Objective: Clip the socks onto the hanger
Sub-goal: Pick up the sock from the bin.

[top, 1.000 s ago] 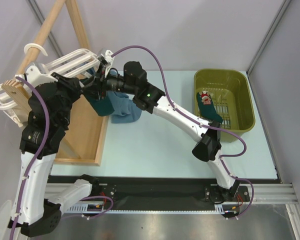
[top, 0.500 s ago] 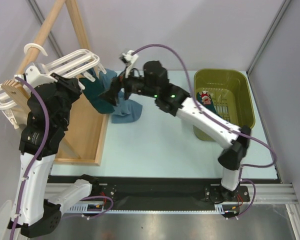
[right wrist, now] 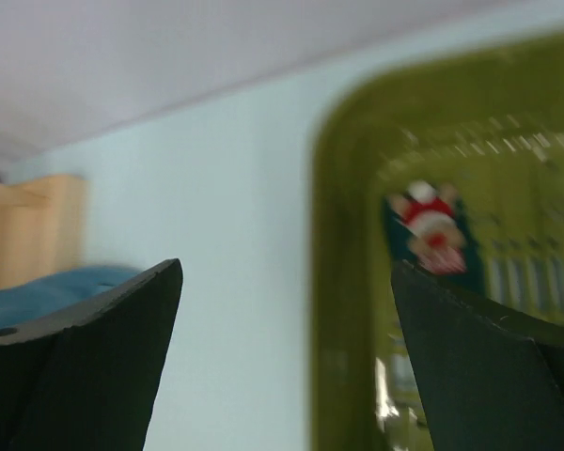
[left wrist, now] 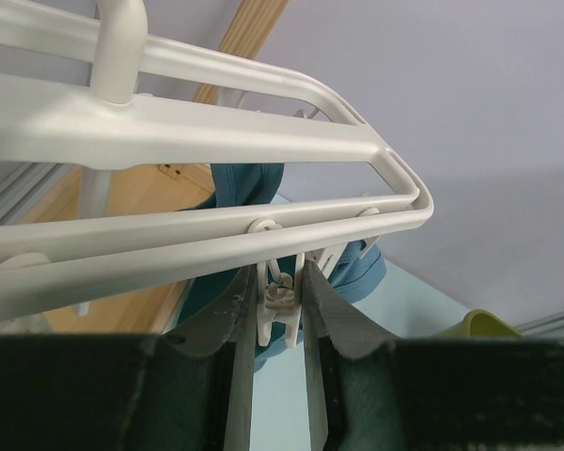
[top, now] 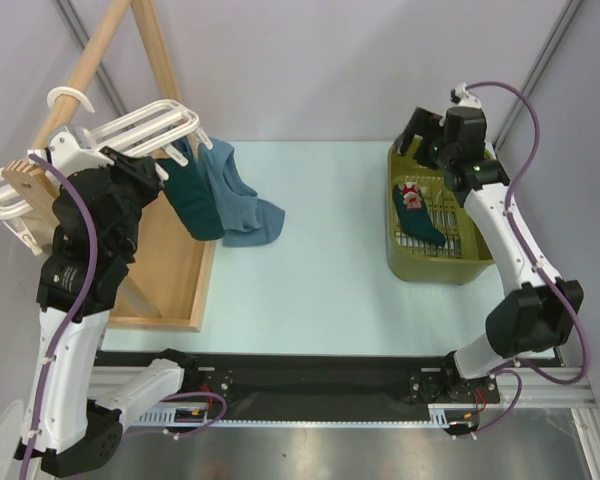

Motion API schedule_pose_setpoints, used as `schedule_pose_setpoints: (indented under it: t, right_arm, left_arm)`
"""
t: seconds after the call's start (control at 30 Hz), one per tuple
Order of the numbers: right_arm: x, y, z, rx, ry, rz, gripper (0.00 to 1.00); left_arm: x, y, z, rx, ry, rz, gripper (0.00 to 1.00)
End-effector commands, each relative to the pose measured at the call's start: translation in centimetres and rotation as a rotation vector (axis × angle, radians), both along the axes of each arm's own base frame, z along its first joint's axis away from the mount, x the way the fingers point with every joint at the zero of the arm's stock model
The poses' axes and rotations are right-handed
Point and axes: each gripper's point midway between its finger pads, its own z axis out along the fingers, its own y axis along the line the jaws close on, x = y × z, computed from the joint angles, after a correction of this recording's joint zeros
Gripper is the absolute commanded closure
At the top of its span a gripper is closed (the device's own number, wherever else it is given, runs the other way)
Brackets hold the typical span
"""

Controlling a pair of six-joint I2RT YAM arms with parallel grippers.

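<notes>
The white hanger (top: 140, 125) sits at the far left, held up by my left arm. My left gripper (top: 142, 164) is shut on one of its small white clips (left wrist: 282, 299), pinched between both fingers (left wrist: 227, 324) under the bars (left wrist: 216, 141). A dark teal sock (top: 192, 195) and a steel-blue sock (top: 242, 205) hang from the hanger, their lower ends above the table. Another dark teal sock with a red-and-white motif (top: 416, 215) lies in the basket; it is blurred in the right wrist view (right wrist: 430, 230). My right gripper (top: 417, 137) hovers open and empty over the basket's left rim (right wrist: 343, 282).
An olive-green plastic basket (top: 480, 262) stands at the far right. A wooden A-frame rack (top: 170, 265) stands at the left behind the hanger, its base on the table. Pale blue tabletop (top: 320, 270) lies between the hanging socks and the basket.
My right arm has swung from the hanging socks over to the basket, and its jaws have opened wide. The two socks stay hanging. The left arm has not moved.
</notes>
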Motion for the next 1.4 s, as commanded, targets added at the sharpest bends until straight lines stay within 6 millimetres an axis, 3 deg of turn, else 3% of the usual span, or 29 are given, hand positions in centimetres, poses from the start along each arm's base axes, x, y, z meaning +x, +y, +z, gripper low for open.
schedule_pose_setpoints:
  t: [0.0, 0.13, 0.2, 0.27, 0.37, 0.4, 0.43, 0.47, 0.7, 0.9, 0.93, 1.0, 1.03, 1.2, 1.23, 1.37]
  right_arm:
    - [0.1, -4.2, -6.3, -0.051, 0.189, -0.162, 0.01]
    - [0.7, -8.1, -11.5, -0.087, 0.316, -0.294, 0.13]
    - [0.9, -9.0, -13.5, -0.07, 0.359, -0.304, 0.13]
    - [2.3, -8.6, -15.5, -0.069, 0.365, -0.258, 0.13]
    - [4.5, -8.2, -16.9, -0.076, 0.334, -0.223, 0.14]
    - [5.1, -8.2, -18.4, -0.067, 0.356, -0.229, 0.17]
    - [5.4, -8.3, -18.9, -0.052, 0.362, -0.232, 0.28]
    - [6.0, -8.3, -19.3, -0.04, 0.356, -0.24, 0.3]
    - [9.4, -8.1, -23.8, -0.045, 0.406, -0.263, 0.26]
    - [10.5, -8.6, -24.9, -0.097, 0.412, -0.294, 0.31]
    - [10.6, -8.8, -24.9, -0.109, 0.408, -0.3, 0.43]
    - [10.7, -9.1, -25.3, -0.133, 0.41, -0.308, 0.52]
    - [10.7, -9.2, -25.5, -0.134, 0.414, -0.308, 0.64]
    - [11.3, -9.9, -24.5, -0.131, 0.366, -0.306, 0.96]
    - [11.3, -10.1, -24.1, -0.134, 0.36, -0.31, 1.0]
    - [11.4, -10.4, -21.4, -0.123, 0.293, -0.303, 1.0]
  left_arm:
    - [-1.5, 0.9, 3.1, -0.023, -0.097, 0.016, 1.0]
    - [-1.5, 0.6, 2.9, -0.025, -0.092, 0.003, 1.0]
    - [-1.5, 0.6, 2.6, -0.025, -0.088, -0.001, 1.0]
    - [-1.2, 0.4, 2.4, -0.027, -0.086, -0.007, 1.0]
    - [-0.9, -0.1, 1.9, -0.036, -0.079, -0.028, 1.0]
    - [-0.7, -0.3, 1.7, -0.045, -0.075, -0.03, 1.0]
    - [-0.7, -0.4, 1.7, -0.048, -0.075, -0.035, 1.0]
    - [-0.7, -0.4, 1.5, -0.047, -0.072, -0.036, 1.0]
    - [-0.6, -0.5, 1.1, -0.05, -0.067, -0.037, 1.0]
    - [-0.5, -0.5, 0.7, -0.055, -0.061, -0.034, 1.0]
    - [-0.5, -0.5, 0.6, -0.055, -0.06, -0.035, 1.0]
    - [-0.5, -0.5, 0.6, -0.059, -0.062, -0.037, 1.0]
    - [-0.5, -0.5, 0.5, -0.059, -0.059, -0.037, 1.0]
    - [-0.5, -0.7, 0.5, -0.063, -0.059, -0.043, 1.0]
    - [-0.5, -0.7, 0.5, -0.063, -0.059, -0.043, 1.0]
    - [-0.5, -0.7, 0.5, -0.064, -0.06, -0.046, 1.0]
